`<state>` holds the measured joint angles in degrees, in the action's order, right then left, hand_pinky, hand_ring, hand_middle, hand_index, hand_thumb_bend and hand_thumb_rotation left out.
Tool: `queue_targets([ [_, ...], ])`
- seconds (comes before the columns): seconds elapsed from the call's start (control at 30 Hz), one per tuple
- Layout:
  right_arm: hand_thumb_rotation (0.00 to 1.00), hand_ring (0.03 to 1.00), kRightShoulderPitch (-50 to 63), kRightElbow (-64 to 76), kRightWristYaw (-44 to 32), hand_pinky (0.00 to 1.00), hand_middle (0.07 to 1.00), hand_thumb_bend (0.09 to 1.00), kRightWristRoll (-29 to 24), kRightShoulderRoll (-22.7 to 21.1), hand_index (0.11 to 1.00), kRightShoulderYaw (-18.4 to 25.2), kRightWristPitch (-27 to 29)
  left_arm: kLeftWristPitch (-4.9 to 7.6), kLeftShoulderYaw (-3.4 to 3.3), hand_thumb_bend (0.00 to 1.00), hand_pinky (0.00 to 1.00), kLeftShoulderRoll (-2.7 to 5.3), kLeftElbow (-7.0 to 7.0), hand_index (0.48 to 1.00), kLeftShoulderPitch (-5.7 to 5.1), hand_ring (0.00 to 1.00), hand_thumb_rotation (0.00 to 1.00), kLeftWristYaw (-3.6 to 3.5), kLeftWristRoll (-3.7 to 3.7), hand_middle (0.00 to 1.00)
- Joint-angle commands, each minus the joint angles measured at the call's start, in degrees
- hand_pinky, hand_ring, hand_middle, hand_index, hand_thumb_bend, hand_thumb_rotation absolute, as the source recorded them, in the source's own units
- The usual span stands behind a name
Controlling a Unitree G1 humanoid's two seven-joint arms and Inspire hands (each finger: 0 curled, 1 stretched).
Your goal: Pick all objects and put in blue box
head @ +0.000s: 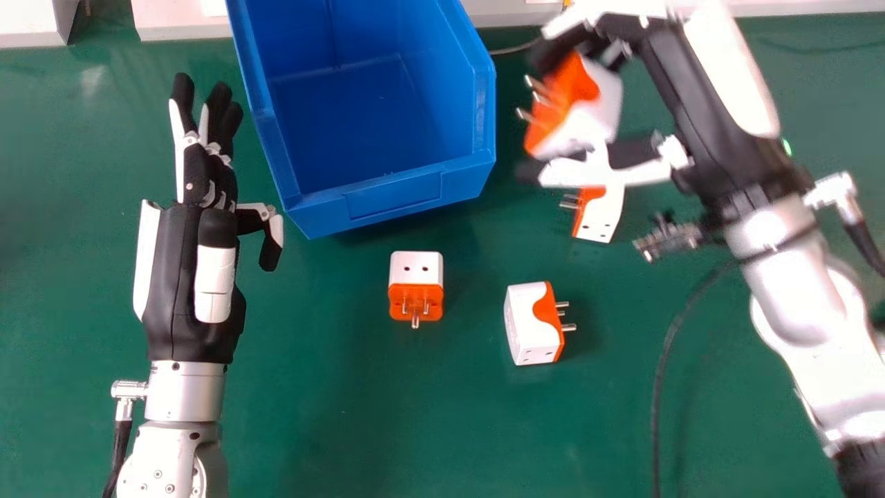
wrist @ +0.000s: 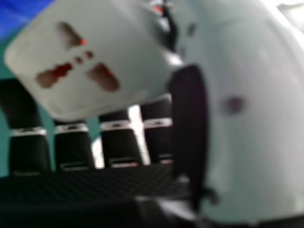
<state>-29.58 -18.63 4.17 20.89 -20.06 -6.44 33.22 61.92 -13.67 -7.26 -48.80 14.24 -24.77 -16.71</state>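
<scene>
The right hand (head: 719, 117) is above the table just right of the blue box (head: 394, 187), curled round an orange and white plug adapter (head: 594, 104) whose pins point toward the box. In the right hand view that adapter's white socket face (wrist: 90, 61) is turned toward the camera. Below it on the table, another adapter (head: 601, 214) is partly covered by the hand. A third adapter (head: 416, 270) lies in front of the box, and a fourth (head: 531, 321) rests farther right. My left hand (head: 187, 277) is left of the box, its fingers extended.
The box's near wall faces the loose adapters, and its floor is bare. A black cable (head: 664, 366) hangs from the right forearm over the green table (head: 429, 429). Pale panels (head: 183, 19) line the table's far edge.
</scene>
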Motion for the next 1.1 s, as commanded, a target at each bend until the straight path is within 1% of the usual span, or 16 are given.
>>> queue_targets([
  [0.0, 0.00, 0.372, -5.2, -1.3, 1.0, 0.33, 0.502, 0.511, 0.4, 1.6, 0.537, -0.1, 0.9, 0.25, 0.07, 1.00, 0.00, -0.21, -0.10, 1.000, 1.23, 1.00, 0.95, -0.01, 0.26, 1.00],
  [0.13, 0.00, 0.372, -9.9, -5.3, 1.4, 0.33, 0.501, 0.511, 1.4, 3.4, 0.538, -0.9, 1.2, 0.31, -0.09, 1.00, 0.00, -0.16, -0.95, 1.000, 2.00, 1.00, 0.95, -0.05, 0.27, 1.00],
  [0.27, 0.00, 0.371, -15.6, -11.1, 2.0, 0.32, 0.497, 0.511, 2.7, 5.4, 0.540, -2.0, 1.3, 0.77, -0.22, 1.00, 0.00, -0.04, -1.89, 1.000, 2.74, 1.00, 0.95, -0.69, -0.27, 1.00],
  [0.3, 0.00, 0.371, -17.1, -12.7, 2.5, 0.32, 0.497, 0.511, 3.2, 5.9, 0.540, -2.4, 1.4, 0.92, -0.24, 1.00, 0.00, 0.01, -1.95, 1.000, 2.87, 1.00, 0.95, -0.77, -0.31, 1.00],
  [0.33, 0.00, 0.371, -18.6, -14.3, 3.2, 0.32, 0.496, 0.511, 3.8, 6.4, 0.541, -2.8, 1.4, 1.13, -0.27, 1.00, 0.00, 0.04, -2.09, 1.000, 3.02, 1.00, 0.95, -0.72, -0.20, 1.00],
  [0.4, 0.00, 0.371, -23.0, -19.1, 5.4, 0.32, 0.496, 0.511, 6.2, 7.9, 0.541, -4.0, 1.0, 1.77, -0.38, 1.00, 0.00, 0.04, -2.73, 1.000, 3.50, 1.00, 0.95, -0.23, 0.43, 1.00],
  [0.5, 0.00, 0.370, -27.0, -24.4, 7.6, 0.32, 0.495, 0.510, 8.0, 8.9, 0.542, -5.2, 1.6, 2.41, -0.33, 1.00, 0.00, 0.05, -3.21, 1.000, 3.82, 1.00, 0.95, 0.39, 1.10, 1.00],
  [0.63, 0.00, 0.373, -33.0, -32.6, 11.6, 0.32, 0.497, 0.511, 11.0, 10.7, 0.537, -7.6, 1.6, 3.42, -0.40, 1.00, 0.00, -0.22, -4.13, 1.000, 4.41, 1.00, 0.95, 1.31, 2.15, 1.00],
  [0.73, 0.00, 0.378, -36.5, -38.4, 13.6, 0.32, 0.495, 0.508, 12.2, 11.7, 0.534, -9.1, 1.5, 3.72, -0.27, 1.00, 0.00, -0.30, -4.56, 1.000, 4.77, 1.00, 0.96, 1.81, 2.45, 1.00],
  [0.83, 0.00, 0.382, -39.5, -43.1, 14.9, 0.32, 0.493, 0.506, 12.8, 12.7, 0.529, -10.3, 1.2, 3.87, -0.26, 1.00, 0.00, -0.31, -5.03, 1.000, 4.95, 1.00, 0.96, 2.50, 3.14, 1.00],
  [0.9, 0.00, 0.386, -40.7, -45.1, 15.5, 0.32, 0.491, 0.504, 12.9, 13.2, 0.526, -10.6, 1.0, 3.80, -0.24, 1.00, 0.00, -0.31, -5.24, 1.000, 5.09, 1.00, 0.96, 2.73, 3.38, 1.00],
  [0.93, 0.00, 0.386, -41.3, -46.0, 15.7, 0.32, 0.491, 0.504, 12.8, 13.6, 0.526, -10.7, 0.8, 3.70, -0.23, 1.00, 0.00, -0.33, -5.30, 1.000, 5.18, 1.00, 0.96, 2.64, 3.28, 1.00],
  [1.07, 0.00, 0.389, -43.1, -49.3, 16.9, 0.32, 0.489, 0.503, 12.6, 15.3, 0.524, -11.2, -0.6, 3.44, -0.21, 1.00, 0.00, -0.29, -5.54, 1.000, 5.50, 1.00, 0.96, 1.61, 2.29, 1.00],
])
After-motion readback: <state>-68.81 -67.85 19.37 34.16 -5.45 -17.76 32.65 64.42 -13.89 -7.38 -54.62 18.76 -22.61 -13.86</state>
